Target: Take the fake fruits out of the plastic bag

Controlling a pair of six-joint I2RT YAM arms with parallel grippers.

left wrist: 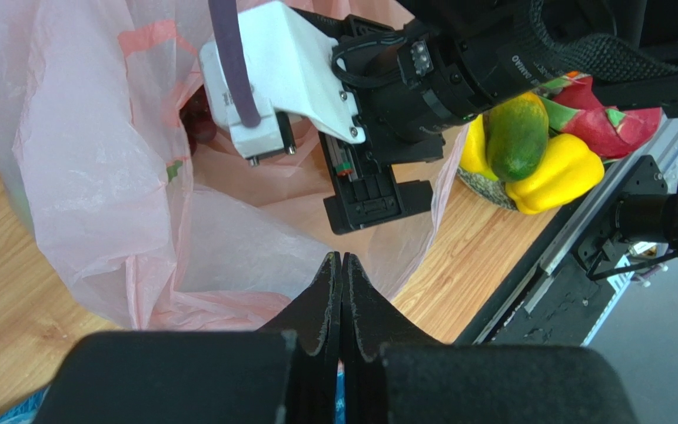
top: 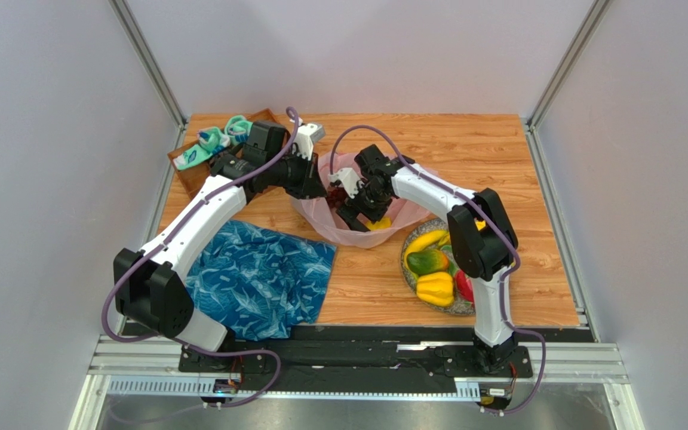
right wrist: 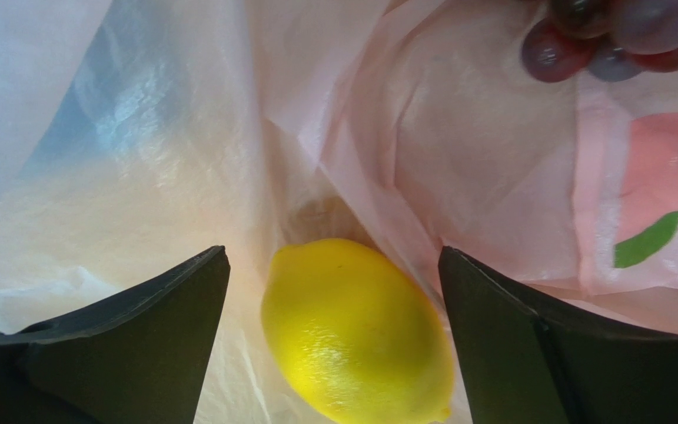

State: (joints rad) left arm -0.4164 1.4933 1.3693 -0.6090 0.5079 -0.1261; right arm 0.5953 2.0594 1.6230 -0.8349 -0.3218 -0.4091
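Now going into bag [right wrist: 139, 132] for lemon [right wrist: 356, 331], with right fingers [right wrist: 139, 336] wide apart either side of it, not touching, and left fingers [left wrist: 316, 309] pressed together by the rim. Lies on bag's floor, long axis diagonal, nub toward lower right in right wrist view. Next, probably: lower, then close across its narrow width.

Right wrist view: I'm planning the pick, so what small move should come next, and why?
Probably ease the right gripper forward and close it on the lemon. Its jaws stand open, a finger on either side of the lemon, neither touching it, and the lemon lies bare inside the plastic bag.
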